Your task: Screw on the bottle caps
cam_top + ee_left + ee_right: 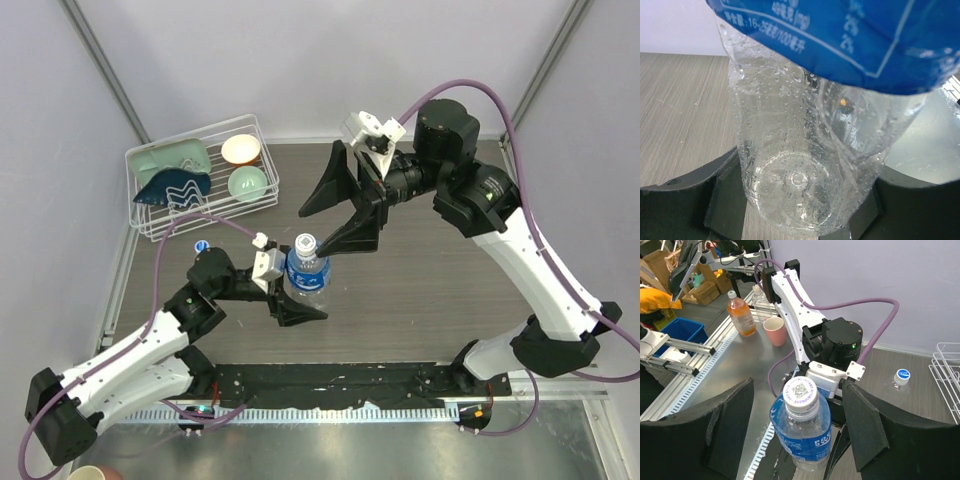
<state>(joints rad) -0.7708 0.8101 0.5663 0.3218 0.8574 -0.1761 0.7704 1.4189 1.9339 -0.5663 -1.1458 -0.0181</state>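
The blue-labelled bottle [308, 278] is held up just left of the table's middle, with my left gripper [298, 288] shut on its clear lower body [800, 165]. Dark fingers [685, 205] press it from both sides. A white cap [800, 394] printed with a code sits on its neck. My right gripper [800, 432] hangs open around the bottle's top, with both black fingers [867, 425] well apart from the cap. A second clear bottle [202, 246] stands by the rack with a white and blue cap [901, 375] on it.
A white wire rack [160, 215] at the back left holds a cream bowl [243, 148], a green bowl [247, 183] and green and blue dishes. Off the table, the right wrist view shows an orange bottle [740, 315] and a pink cup [775, 330].
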